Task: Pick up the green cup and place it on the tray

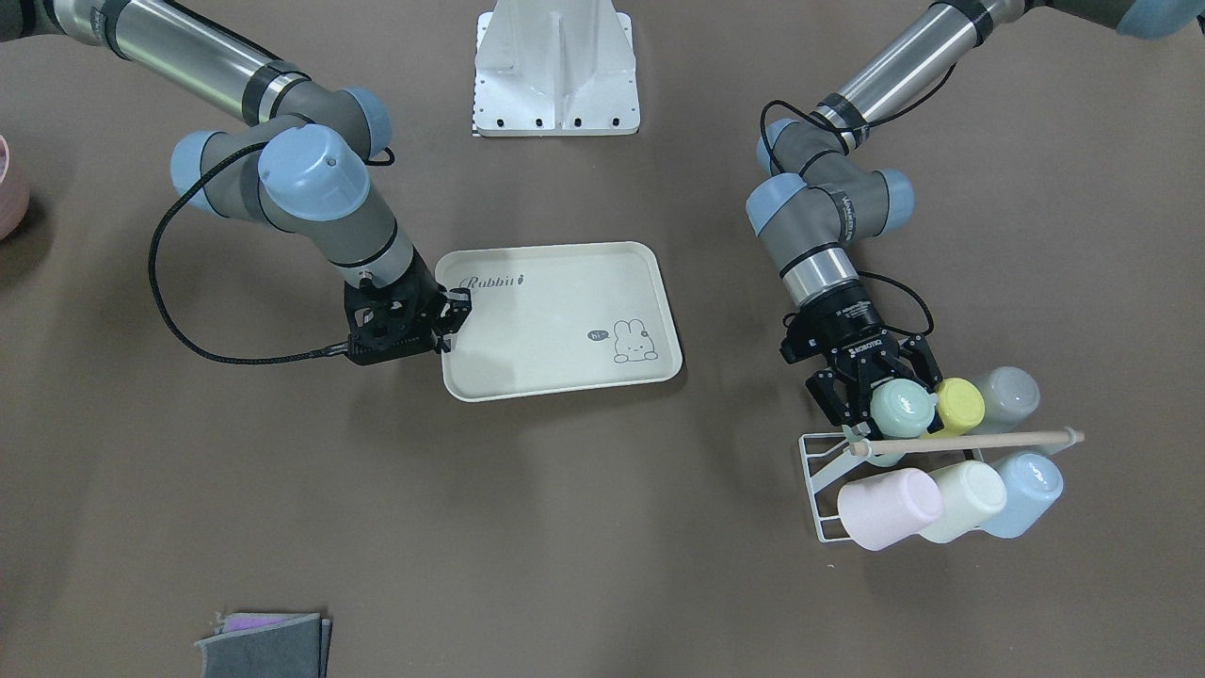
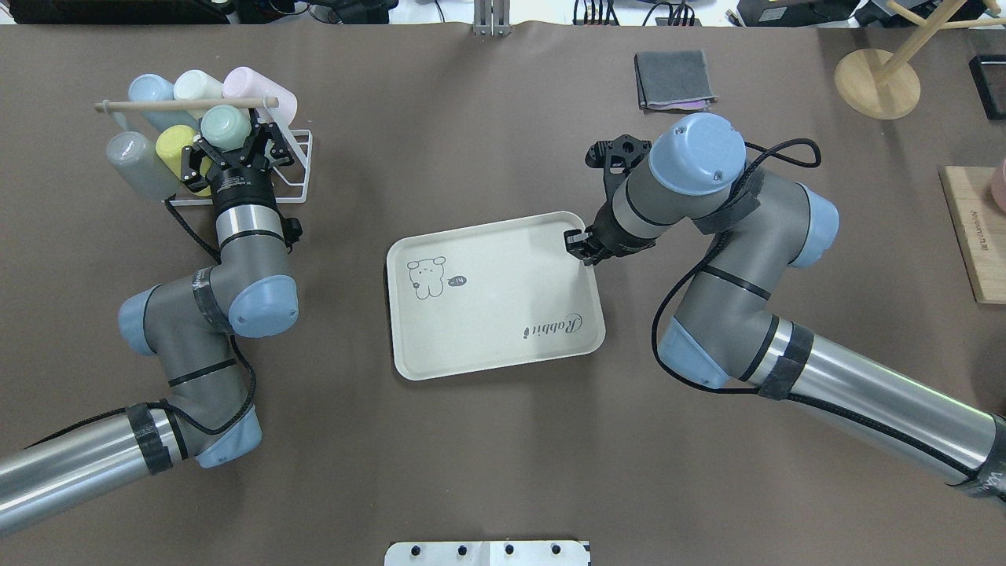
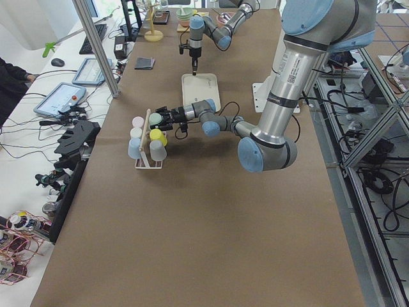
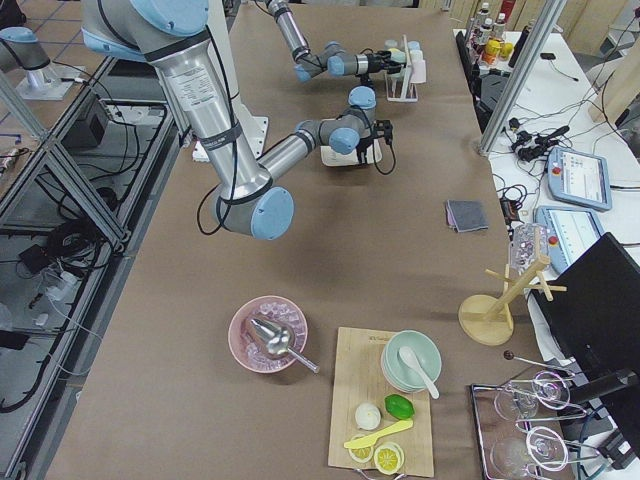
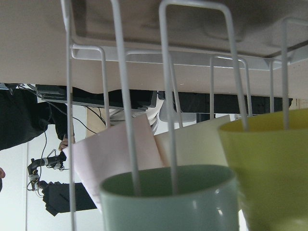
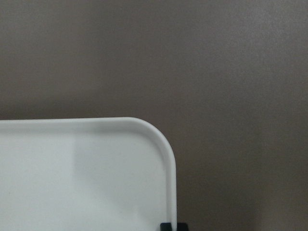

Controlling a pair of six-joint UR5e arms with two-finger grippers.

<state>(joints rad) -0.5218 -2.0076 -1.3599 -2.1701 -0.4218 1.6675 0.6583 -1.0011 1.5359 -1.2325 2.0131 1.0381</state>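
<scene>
Grey script "Rabbit" running along one corner of the cream tray [image 1: 555, 325], a small speech bubble reading "hi" sitting beside its bunny drawing [image 1: 633, 342], white "ROBOTIQ" lettering showing on the black body of the left gripper [image 1: 885, 394], other print being too small to read.

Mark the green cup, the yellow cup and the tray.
green cup [image 1: 901, 408]: front-facing view, on its base.
yellow cup [image 1: 960, 405]: front-facing view, on its base.
tray [image 1: 555, 315]: front-facing view, on its bare floor.

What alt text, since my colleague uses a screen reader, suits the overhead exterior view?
The left gripper straddles a mint-green cup on a white wire rack of pastel cups, top left. At centre lies an empty cream Rabbit tray, with the right gripper at its far right corner.
</scene>
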